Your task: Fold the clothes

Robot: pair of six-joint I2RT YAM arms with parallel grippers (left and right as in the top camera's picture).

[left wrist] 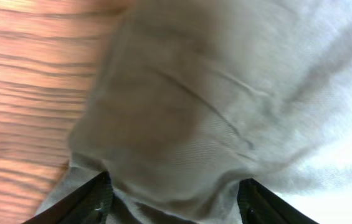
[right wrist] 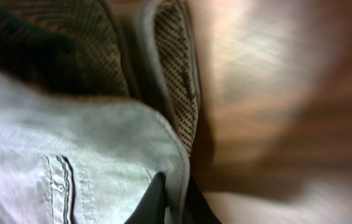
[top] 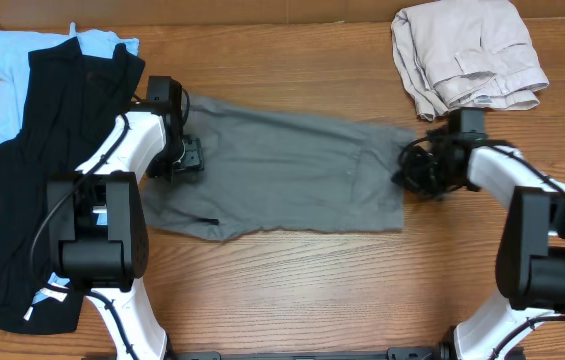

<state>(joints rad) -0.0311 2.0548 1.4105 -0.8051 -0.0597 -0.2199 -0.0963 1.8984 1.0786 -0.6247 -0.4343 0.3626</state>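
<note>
The grey-brown shorts [top: 282, 170] lie spread flat across the middle of the table. My left gripper [top: 186, 156] is at their left edge. In the left wrist view its fingers [left wrist: 172, 202] stand wide apart with a raised fold of the cloth [left wrist: 194, 112] between them. My right gripper [top: 414, 166] is at the shorts' right edge. In the right wrist view its fingers [right wrist: 174, 200] are pinched shut on the hem of the waistband [right wrist: 70, 143], beside the pale speckled lining [right wrist: 173, 68].
Folded beige trousers [top: 467, 55] lie at the back right, just behind my right arm. A black garment [top: 42, 170] over a light-blue one [top: 12, 70] covers the left side. Bare wooden table [top: 312, 290] shows in front of the shorts.
</note>
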